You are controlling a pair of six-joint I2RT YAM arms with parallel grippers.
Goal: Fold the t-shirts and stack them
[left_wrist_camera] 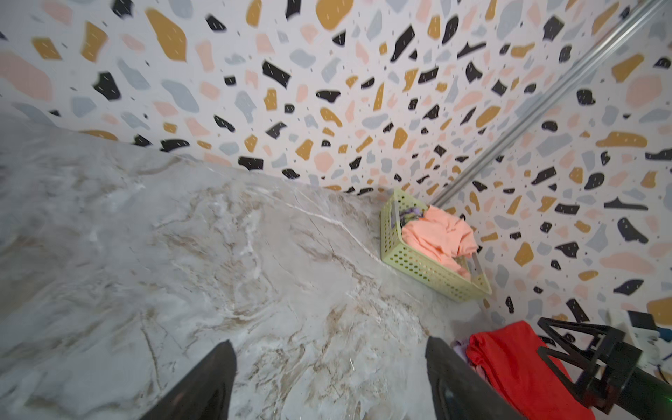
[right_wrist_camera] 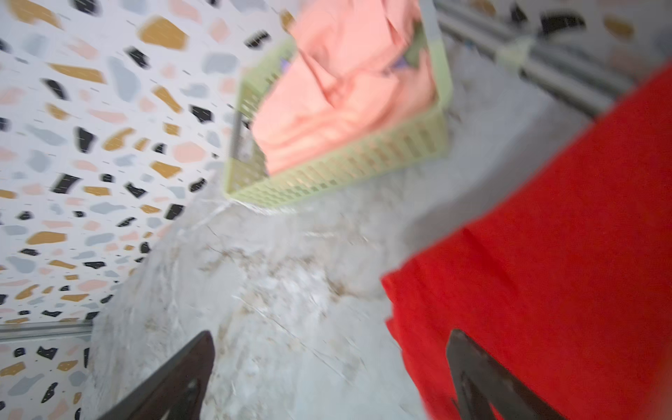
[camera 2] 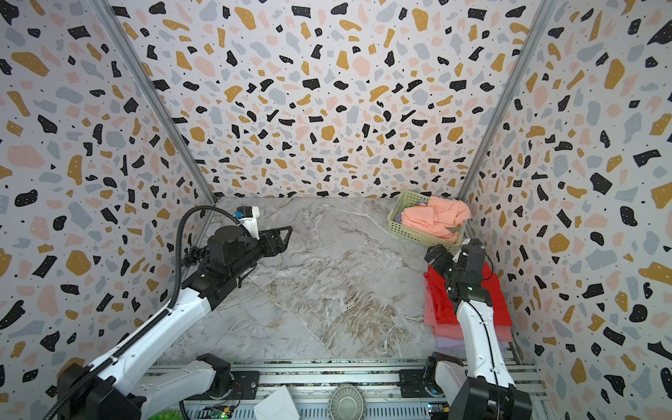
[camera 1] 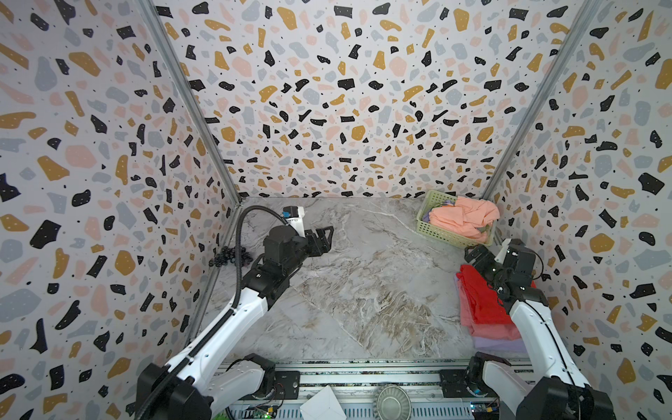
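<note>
A folded red t-shirt (camera 1: 480,303) (camera 2: 440,302) tops a stack at the table's right edge, over a dusty pink one (camera 1: 491,332) and a lavender one (camera 1: 500,345). A crumpled peach-orange t-shirt (camera 1: 458,218) (camera 2: 432,218) fills the pale green basket (camera 1: 442,236) (camera 2: 411,232) at the back right. My right gripper (camera 1: 476,254) (right_wrist_camera: 331,338) hangs open over the stack's far edge, one finger above the red cloth (right_wrist_camera: 545,254). My left gripper (camera 1: 323,238) (left_wrist_camera: 331,349) is open over bare marble at the left, holding nothing.
A string of black beads (camera 1: 231,256) lies against the left wall. Patterned walls close in three sides. On the front rail sit a white paper shape (camera 1: 323,403) and a round metal dish (camera 1: 392,400). The right arm covers part of the stack.
</note>
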